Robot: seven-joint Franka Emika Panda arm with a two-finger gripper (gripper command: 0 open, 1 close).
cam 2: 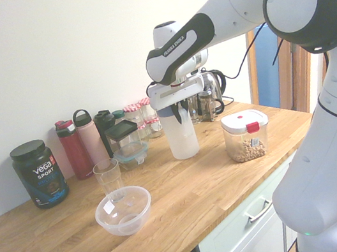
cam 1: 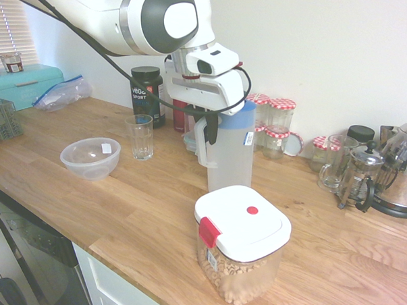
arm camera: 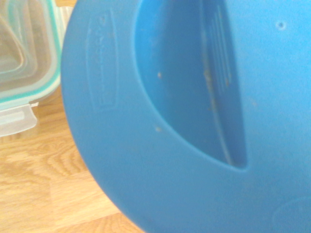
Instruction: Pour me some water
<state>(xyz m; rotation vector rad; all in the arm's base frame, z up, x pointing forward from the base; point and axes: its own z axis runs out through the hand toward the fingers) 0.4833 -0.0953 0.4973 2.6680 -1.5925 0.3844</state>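
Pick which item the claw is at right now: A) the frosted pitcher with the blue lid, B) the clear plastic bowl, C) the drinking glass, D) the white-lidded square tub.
A: the claw is shut on the handle of the frosted pitcher; the glass, tub and bowl stand apart, untouched.

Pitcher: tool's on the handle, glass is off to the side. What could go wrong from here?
1. The tool grips the frosted pitcher only by its handle, near the top; the body may swing or slip on lifting.
2. The empty glass is narrow and stands right beside the plastic bowl; a wide pour could miss or splash.
3. The blue lid is still on; if its spout is closed, tilting further could dump water suddenly.
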